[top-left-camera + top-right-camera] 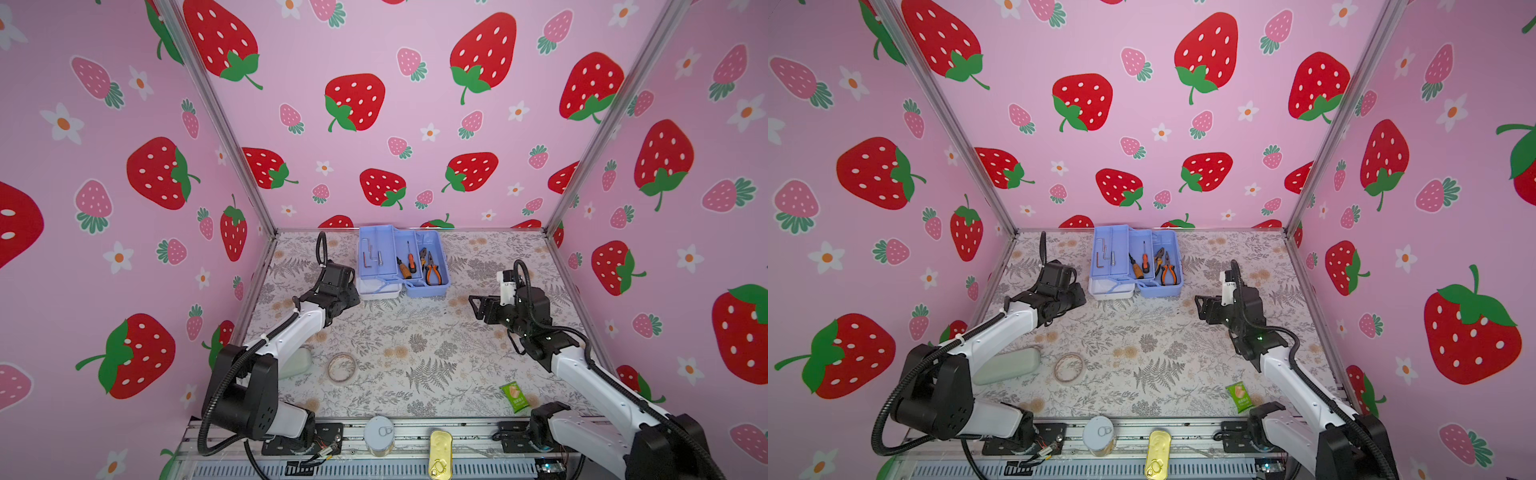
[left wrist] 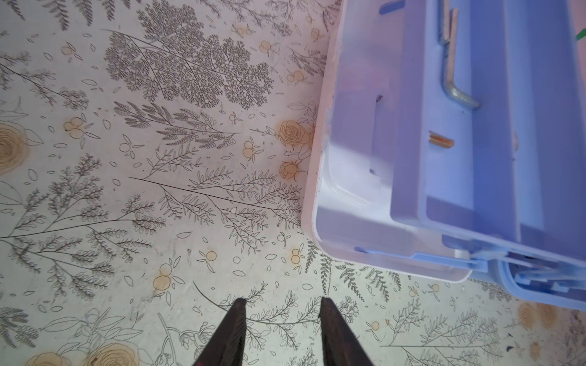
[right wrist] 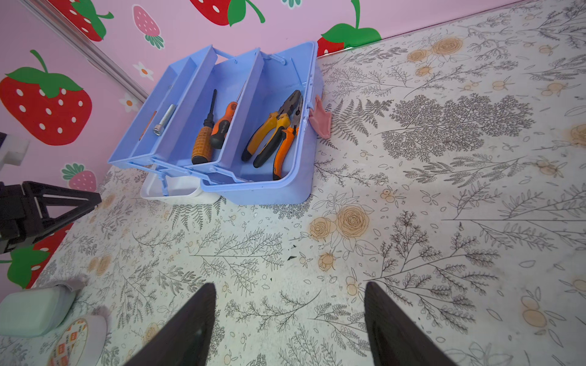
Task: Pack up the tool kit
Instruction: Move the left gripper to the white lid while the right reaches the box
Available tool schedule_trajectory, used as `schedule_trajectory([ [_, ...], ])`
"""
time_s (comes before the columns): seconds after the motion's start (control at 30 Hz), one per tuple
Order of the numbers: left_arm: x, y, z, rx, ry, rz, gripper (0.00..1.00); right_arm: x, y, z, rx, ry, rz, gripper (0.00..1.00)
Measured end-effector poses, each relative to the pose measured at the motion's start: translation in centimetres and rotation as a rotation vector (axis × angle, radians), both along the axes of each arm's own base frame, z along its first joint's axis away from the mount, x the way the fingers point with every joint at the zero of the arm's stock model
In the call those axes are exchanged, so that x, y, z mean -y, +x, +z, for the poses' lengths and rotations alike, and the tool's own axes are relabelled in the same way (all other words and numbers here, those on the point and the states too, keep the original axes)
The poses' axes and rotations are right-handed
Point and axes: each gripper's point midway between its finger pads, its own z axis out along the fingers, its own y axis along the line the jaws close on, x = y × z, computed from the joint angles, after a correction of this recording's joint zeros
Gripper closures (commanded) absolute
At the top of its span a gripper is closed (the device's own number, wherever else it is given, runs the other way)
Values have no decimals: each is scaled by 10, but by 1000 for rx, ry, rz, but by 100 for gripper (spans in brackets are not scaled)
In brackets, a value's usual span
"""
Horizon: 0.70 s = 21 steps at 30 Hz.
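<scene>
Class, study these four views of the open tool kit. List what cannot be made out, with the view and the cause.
In a top view: pale green case, largely behind the left arm.
Right wrist view: white lid, mostly under the blue trays.
Left wrist view: hex keys, cut off by the picture's edge.
In both top views: green packet, print too small to read.

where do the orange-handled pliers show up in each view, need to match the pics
In a top view: pliers in the rightmost compartment of the blue case.
In a top view: pliers, same compartment.
Left wrist: not in it.
Right wrist: pliers, same compartment, beside the pink latch.
Shared landmark: the blue case, in all four.
</scene>
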Motion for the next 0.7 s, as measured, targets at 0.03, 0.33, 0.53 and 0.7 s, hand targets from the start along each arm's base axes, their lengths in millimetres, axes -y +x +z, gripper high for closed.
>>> schedule_trajectory([
  [0.03,1,1,-2,-4,-7,-3,58,0,3,-1,-5,-2,-4,29],
  [0.33,14,7,-24,-40,-60,-28,54,-12,33,-10,-73,-7,-16,34],
  [0.53,19,13,-19,-7,-87,-34,46,-26,62,-20,-109,-10,-6,39],
  [0.7,23,19,-22,3,-103,-39,46,-41,84,-35,-153,-13,18,42],
])
